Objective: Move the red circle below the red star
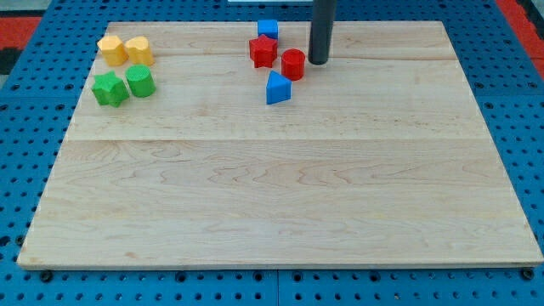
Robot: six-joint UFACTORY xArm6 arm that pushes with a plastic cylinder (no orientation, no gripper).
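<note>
The red circle [293, 64] stands near the board's top middle, just right of and slightly below the red star [263, 51]. My tip [319, 62] rests on the board right of the red circle, a small gap apart. A blue cube [268, 29] sits above the red star. A blue triangle-like block [277, 87] lies just below the red circle and star.
At the view's top left stand a yellow hexagon block [111, 48], a yellow rounded block [138, 49], a green star [110, 88] and a green rounded block [140, 81]. The wooden board [280, 195] lies on a blue perforated table.
</note>
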